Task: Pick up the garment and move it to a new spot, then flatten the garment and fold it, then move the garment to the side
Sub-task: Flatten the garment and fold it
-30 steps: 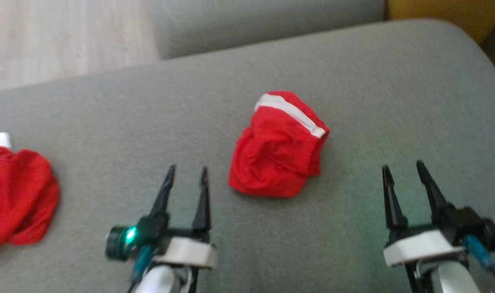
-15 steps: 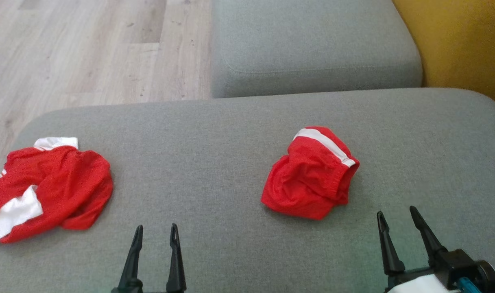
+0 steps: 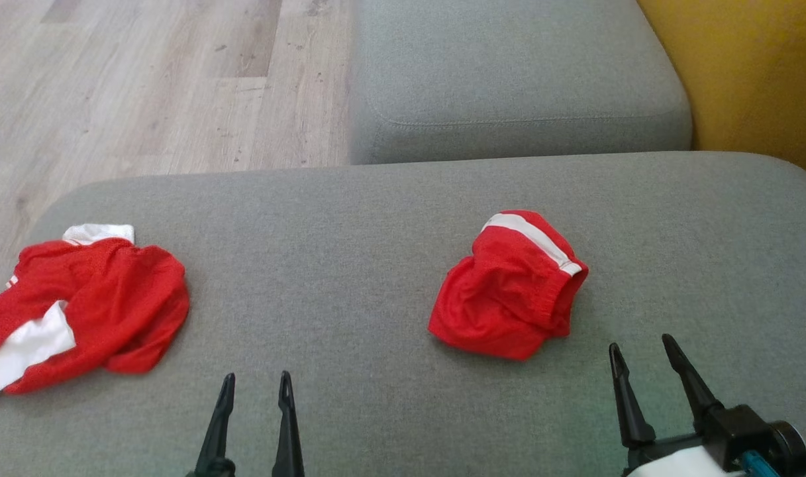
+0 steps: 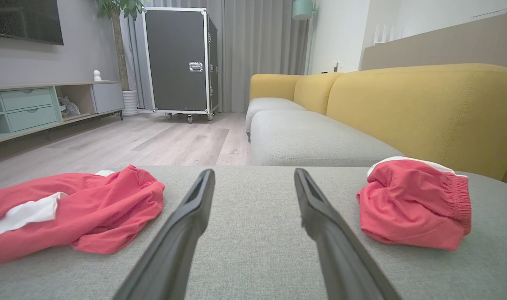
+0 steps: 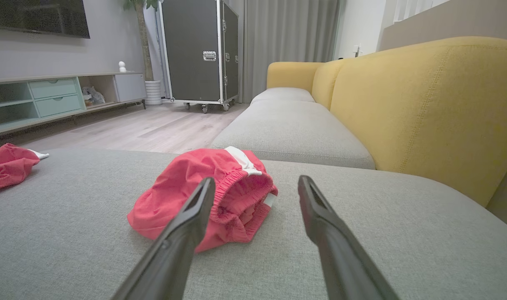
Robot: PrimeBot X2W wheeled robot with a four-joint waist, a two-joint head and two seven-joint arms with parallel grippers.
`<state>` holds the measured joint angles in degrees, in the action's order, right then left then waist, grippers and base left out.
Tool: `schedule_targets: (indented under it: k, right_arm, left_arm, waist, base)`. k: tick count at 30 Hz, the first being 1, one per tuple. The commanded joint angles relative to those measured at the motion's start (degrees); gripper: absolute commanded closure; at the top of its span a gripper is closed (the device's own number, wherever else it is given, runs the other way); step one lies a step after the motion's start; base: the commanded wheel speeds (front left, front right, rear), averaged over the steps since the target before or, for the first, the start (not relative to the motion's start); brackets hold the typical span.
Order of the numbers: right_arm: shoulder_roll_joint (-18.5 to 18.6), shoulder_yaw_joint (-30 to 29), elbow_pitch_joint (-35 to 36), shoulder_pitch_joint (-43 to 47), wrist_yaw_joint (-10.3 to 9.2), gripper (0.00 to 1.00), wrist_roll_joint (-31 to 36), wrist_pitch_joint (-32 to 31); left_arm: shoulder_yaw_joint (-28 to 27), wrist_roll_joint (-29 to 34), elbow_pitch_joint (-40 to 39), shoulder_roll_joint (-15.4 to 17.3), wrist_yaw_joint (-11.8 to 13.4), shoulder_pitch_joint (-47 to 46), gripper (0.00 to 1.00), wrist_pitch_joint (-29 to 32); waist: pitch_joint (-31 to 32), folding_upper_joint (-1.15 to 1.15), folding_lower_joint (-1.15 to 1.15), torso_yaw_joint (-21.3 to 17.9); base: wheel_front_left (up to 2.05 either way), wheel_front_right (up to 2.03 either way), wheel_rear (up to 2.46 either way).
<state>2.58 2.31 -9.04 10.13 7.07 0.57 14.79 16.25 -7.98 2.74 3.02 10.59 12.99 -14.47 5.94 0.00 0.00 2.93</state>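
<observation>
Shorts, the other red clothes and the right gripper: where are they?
Shorts (image 3: 502, 305): head view, red cloth below the white stripe.
Other red clothes (image 3: 118, 298): head view, red middle.
Right gripper (image 3: 640, 341): head view, between its open fingertips.

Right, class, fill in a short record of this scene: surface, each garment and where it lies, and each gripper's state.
Surface: grey fabric cushion
Garment one: bunched red garment with a white stripe, right of centre
Garment two: crumpled red and white garment, at the cushion's left edge
Left gripper: open, empty, over bare cushion
Right gripper: open, empty, near garment one, apart from it
</observation>
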Motion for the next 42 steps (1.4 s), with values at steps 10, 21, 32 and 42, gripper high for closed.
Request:
schedule_targets:
  k: [10, 21, 32, 42]
  right_arm:
    - [1.0, 2.1, 1.2, -2.9, 0.42, 0.0, -1.8, 0.2]
    - [4.9, 5.5, 0.2, -4.0, 0.42, 0.0, -3.4, 0.2]
    - [3.0, 2.1, 1.2, -3.8, 0.42, 0.0, -3.4, 0.2]
    - [2.0, 1.6, 3.4, -5.9, 0.42, 0.0, -2.2, 0.2]
  left_arm:
    - [-1.7, 1.0, -1.4, -0.1, 0.3, -2.4, 0.0, -0.5]
    - [-1.4, 1.9, -1.4, -0.1, 0.2, -3.0, 0.0, -0.5]
    - [3.0, 5.9, 3.7, -0.1, -0.5, -8.7, 0.0, -0.5]
    - [17.0, 4.8, 15.8, -0.1, -3.4, -29.8, 0.0, -0.5]
  waist:
    - [-0.4, 0.0, 0.0, -0.3]
    - [-1.2, 0.0, 0.0, -0.2]
    - [-3.1, 0.0, 0.0, -2.9]
    - [-9.3, 0.0, 0.0, -11.7]
  base:
    - [0.0, 0.0, 0.0]
    - [0.0, 0.0, 0.0]
    - [0.0, 0.0, 0.0]
    - [0.0, 0.0, 0.0]
